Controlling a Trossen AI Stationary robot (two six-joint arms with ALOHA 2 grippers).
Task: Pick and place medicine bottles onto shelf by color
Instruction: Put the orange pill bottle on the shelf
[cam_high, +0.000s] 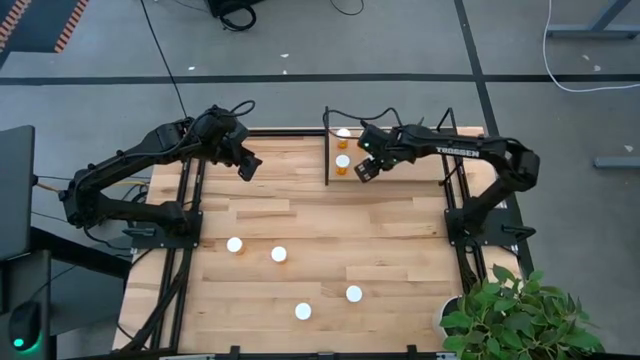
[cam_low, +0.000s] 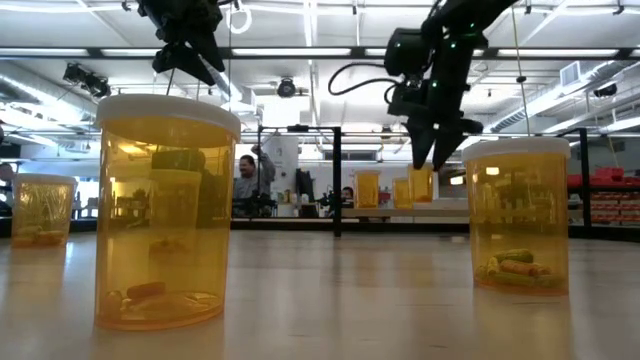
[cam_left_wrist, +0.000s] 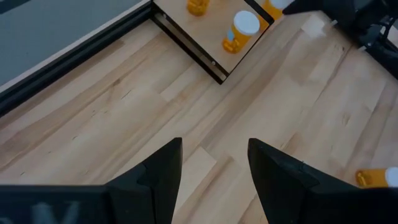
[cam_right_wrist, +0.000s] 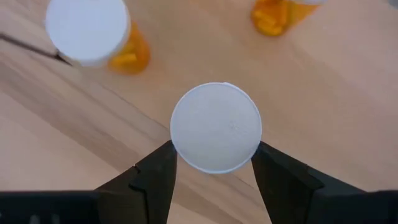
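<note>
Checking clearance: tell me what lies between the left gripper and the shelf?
Only bare tabletop lies between the left gripper and the shelf, per the high view.

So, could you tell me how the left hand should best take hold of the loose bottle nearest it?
Grip the bottle by its round sides just under the white cap, coming straight down. It stands upright, cap up, with its neighbour apart from it. The left hand is open, farther back; the right hand is over the shelf.
</note>
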